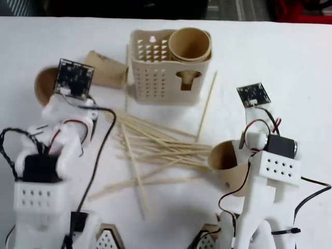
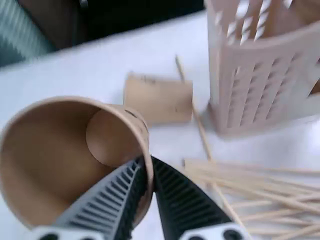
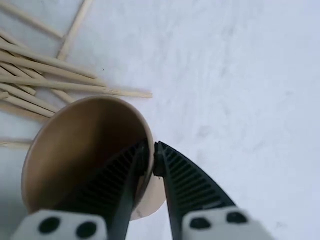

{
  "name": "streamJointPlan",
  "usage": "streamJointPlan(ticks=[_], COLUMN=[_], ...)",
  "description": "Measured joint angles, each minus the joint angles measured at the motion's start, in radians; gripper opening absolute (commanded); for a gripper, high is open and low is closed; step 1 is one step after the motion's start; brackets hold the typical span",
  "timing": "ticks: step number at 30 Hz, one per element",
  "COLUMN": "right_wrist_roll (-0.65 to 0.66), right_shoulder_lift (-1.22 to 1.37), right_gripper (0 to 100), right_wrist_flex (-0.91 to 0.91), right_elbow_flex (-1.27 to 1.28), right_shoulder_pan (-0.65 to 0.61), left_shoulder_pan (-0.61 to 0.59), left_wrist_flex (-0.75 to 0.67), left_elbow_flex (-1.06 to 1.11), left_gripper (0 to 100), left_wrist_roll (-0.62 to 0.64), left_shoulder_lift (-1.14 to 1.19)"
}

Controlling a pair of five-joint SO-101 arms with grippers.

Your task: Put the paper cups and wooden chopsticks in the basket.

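The beige basket [image 1: 155, 78] stands at the back middle with paper cups [image 1: 190, 45] nested in its right side. My left gripper [image 2: 148, 172] is shut on the rim of a paper cup [image 2: 60, 150], seen at the left [image 1: 45, 83] in the high view. Another cup [image 1: 106, 69] lies on its side beside the basket [image 2: 260, 75], also visible as a cup [image 2: 159, 98] in the left wrist view. My right gripper [image 3: 151, 152] is shut on the rim of a second paper cup [image 3: 80, 145], at the right [image 1: 228, 161]. Wooden chopsticks [image 1: 155, 148] lie scattered across the middle.
One chopstick [image 1: 207, 104] leans along the basket's right side. The left arm's black cable [image 1: 101, 150] crosses the table near the chopsticks. White tabletop lies open at the far right and back left.
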Motion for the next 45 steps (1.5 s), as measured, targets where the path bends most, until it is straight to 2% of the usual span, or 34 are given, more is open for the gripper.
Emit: streamJointPlan(ticks=[3,12,24,33,43,45], right_wrist_roll=[0.0,0.0,0.0,0.0,0.0,0.0], right_shoulder_lift=[0.0,0.0,-0.006,-0.006,-0.006,-0.006], right_gripper=[1.8,1.8,1.8,1.8,1.8,1.8], right_wrist_flex=[0.0,0.0,0.0,0.0,0.0,0.0], right_elbow_flex=[0.0,0.0,0.032,0.032,0.032,0.032], right_shoulder_pan=[0.0,0.0,0.0,0.0,0.0,0.0], left_shoulder_pan=[0.092,0.315,0.41,0.465,0.523,0.523], left_wrist_flex=[0.0,-0.057,0.051,0.226,0.345,0.374], left_elbow_flex=[-0.068,-0.281,-0.835,-1.223,-1.491,-1.521], left_gripper=[2,2,2,2,3,8], left_wrist_roll=[-0.098,-0.098,-0.098,-0.098,-0.129,-0.129], left_shoulder_lift=[-0.035,-0.012,0.595,1.068,1.33,1.344])
